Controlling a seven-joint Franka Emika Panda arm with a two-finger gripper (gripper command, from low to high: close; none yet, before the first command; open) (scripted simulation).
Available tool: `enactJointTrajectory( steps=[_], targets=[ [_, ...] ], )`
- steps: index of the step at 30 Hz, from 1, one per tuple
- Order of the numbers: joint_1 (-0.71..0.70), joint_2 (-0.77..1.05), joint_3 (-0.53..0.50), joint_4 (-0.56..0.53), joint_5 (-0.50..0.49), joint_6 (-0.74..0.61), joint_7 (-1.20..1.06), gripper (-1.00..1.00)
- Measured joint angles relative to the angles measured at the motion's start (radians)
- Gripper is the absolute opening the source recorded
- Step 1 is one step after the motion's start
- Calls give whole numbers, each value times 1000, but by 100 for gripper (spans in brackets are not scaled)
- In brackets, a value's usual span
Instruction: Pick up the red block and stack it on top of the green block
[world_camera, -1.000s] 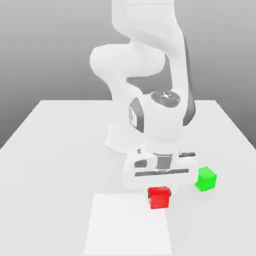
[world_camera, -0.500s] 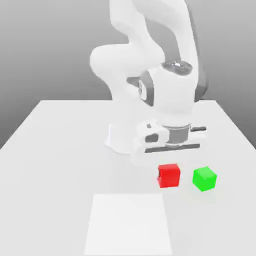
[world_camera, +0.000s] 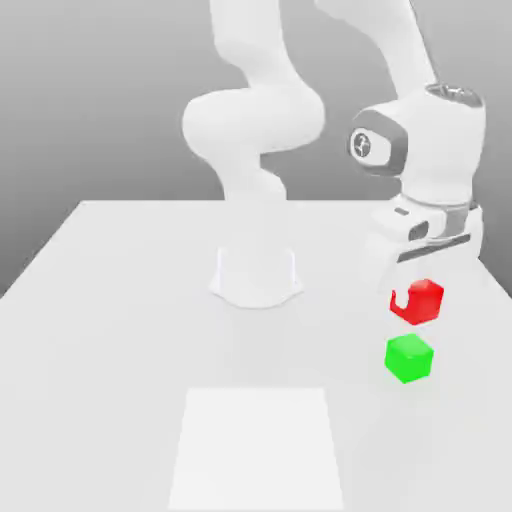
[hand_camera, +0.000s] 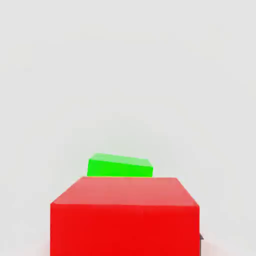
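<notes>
The red block (world_camera: 421, 300) hangs in the air at the exterior view's right, with my gripper (world_camera: 416, 300) shut on it. It is tilted slightly. Below it on the white table rests the green block (world_camera: 409, 359), and a clear gap separates the two. In the hand view the red block (hand_camera: 125, 215) is large and close, and the green block (hand_camera: 120, 166) peeks out just beyond its far edge.
The arm's white base (world_camera: 256, 275) stands mid-table, to the exterior view's left of the blocks. A pale square patch (world_camera: 257, 445) marks the table's front. The table's right edge (world_camera: 490, 275) runs close beside the blocks.
The gripper has lifted the red block off the table and carried it to the exterior view's right, from beside the pale patch to above the green block. The green block has stayed put.
</notes>
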Motion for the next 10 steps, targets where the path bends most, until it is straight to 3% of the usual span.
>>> enactJointTrajectory(
  steps=[5,9,10],
  targets=[
    [-48,110,9,7,-145,92,102,-100],
    [-55,185,11,6,-160,178,113,-100],
    [-56,199,20,5,-145,198,102,100]
  ],
)
